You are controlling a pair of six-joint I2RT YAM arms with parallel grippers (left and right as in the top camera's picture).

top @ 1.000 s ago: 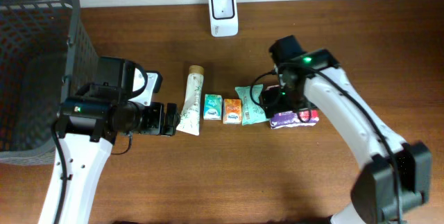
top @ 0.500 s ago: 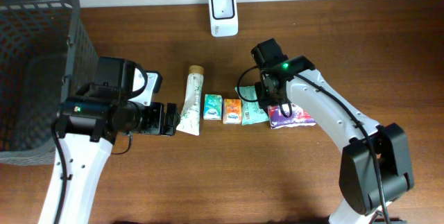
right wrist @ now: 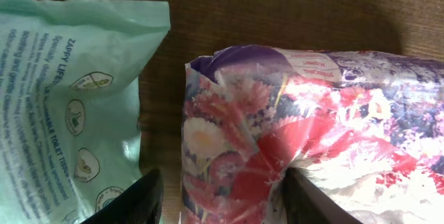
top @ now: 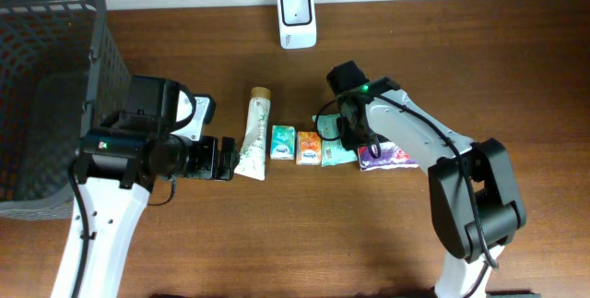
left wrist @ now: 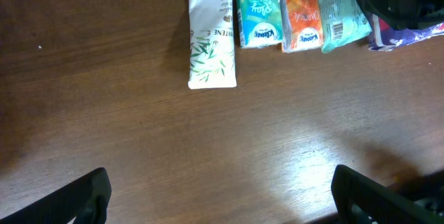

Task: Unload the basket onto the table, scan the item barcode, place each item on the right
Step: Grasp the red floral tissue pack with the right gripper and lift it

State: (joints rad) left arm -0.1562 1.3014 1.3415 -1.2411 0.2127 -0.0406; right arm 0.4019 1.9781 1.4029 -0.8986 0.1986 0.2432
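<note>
The item under my right gripper (top: pixel 359 144) is a purple floral packet (top: pixel 392 157) lying flat at the right end of a row of goods. In the right wrist view my right gripper (right wrist: pixel 225 200) has its jaws closing round the packet's (right wrist: pixel 312 127) left end, and one finger (right wrist: pixel 309 200) dents the film. The white barcode scanner (top: pixel 297 18) stands at the table's back edge. My left gripper (top: pixel 221 158) hovers open beside a white tube (top: pixel 255 137), and the left wrist view shows only bare wood between its fingers (left wrist: pixel 222 196).
In the row, left of the floral packet, lie a green wipes packet (top: pixel 334 141), an orange tissue pack (top: pixel 308 148) and a teal tissue pack (top: pixel 282 142). A dark mesh basket (top: pixel 46 95) fills the left side of the table.
My right arm swung left and down over the floral packet's left end, and its jaws narrowed from wide open onto the packet. The left arm has not moved.
</note>
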